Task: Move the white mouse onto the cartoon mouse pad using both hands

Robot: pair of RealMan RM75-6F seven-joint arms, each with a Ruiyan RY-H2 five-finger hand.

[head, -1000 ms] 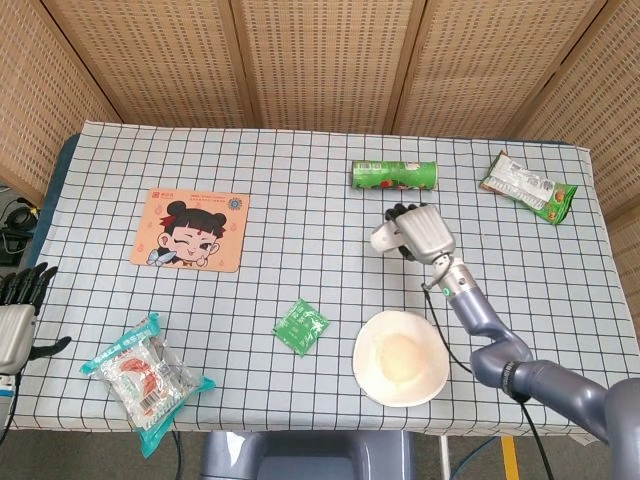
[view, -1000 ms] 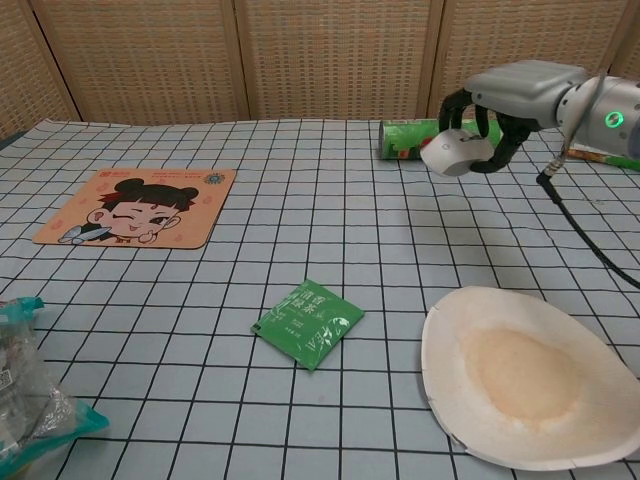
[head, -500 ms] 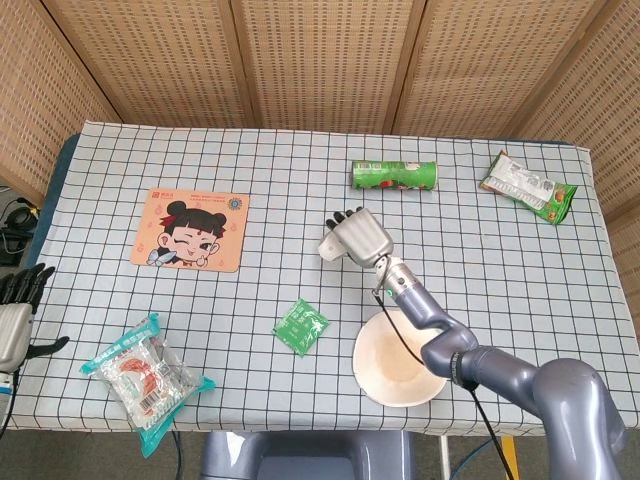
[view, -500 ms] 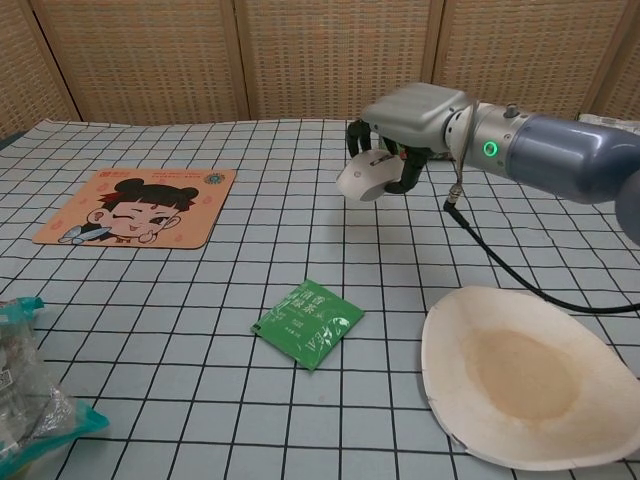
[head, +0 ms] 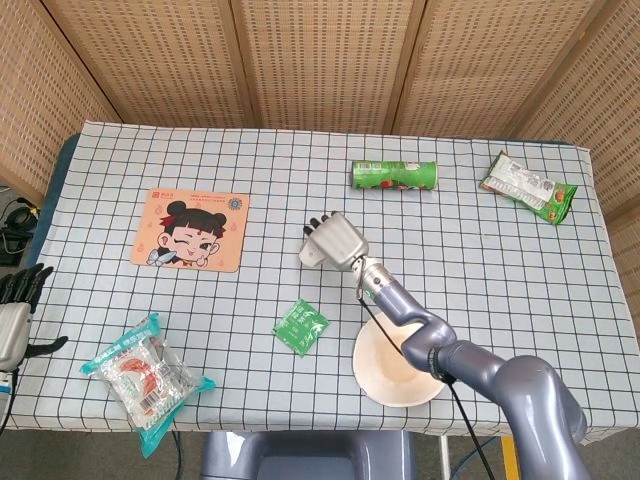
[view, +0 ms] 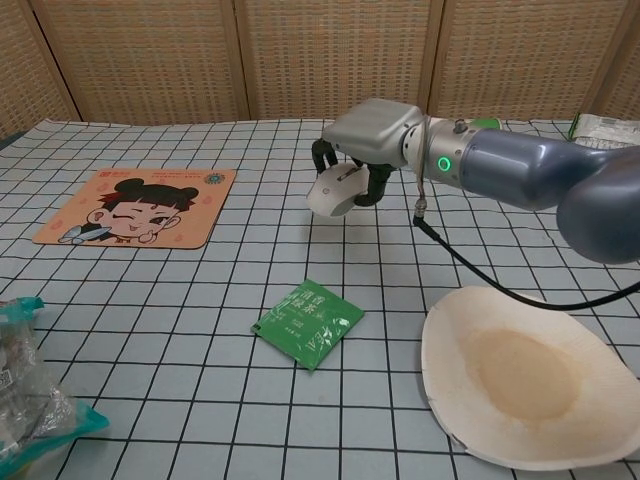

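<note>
Starting nearest: snack bag (head: pixel 145 380) lay at lower left, paper plate (view: pixel 530 375) at lower right, green sachet (view: pixel 308 322) between them. Left hand (head: pixel 17 310) sat at the far left edge, fingers apart, holding nothing. Mid-frame, right hand (view: pixel 362 135) gripped the mouse (view: pixel 332 190) above the cloth. Pad (head: pixel 190 229) lay well left of it. Beyond: green can (head: pixel 395 175), wrapper (head: pixel 528 187) at upper right.

Checked cloth over the bench (view: pixel 200 300), matt. Glossy white plastic on the mouse (view: pixel 332 192); smooth grey satin shell on the right hand (view: pixel 365 128). Shiny green foil sachet (view: pixel 307 322). Matt paper plate (view: pixel 530 375). Woven screens (head: pixel 320 60) behind.
</note>
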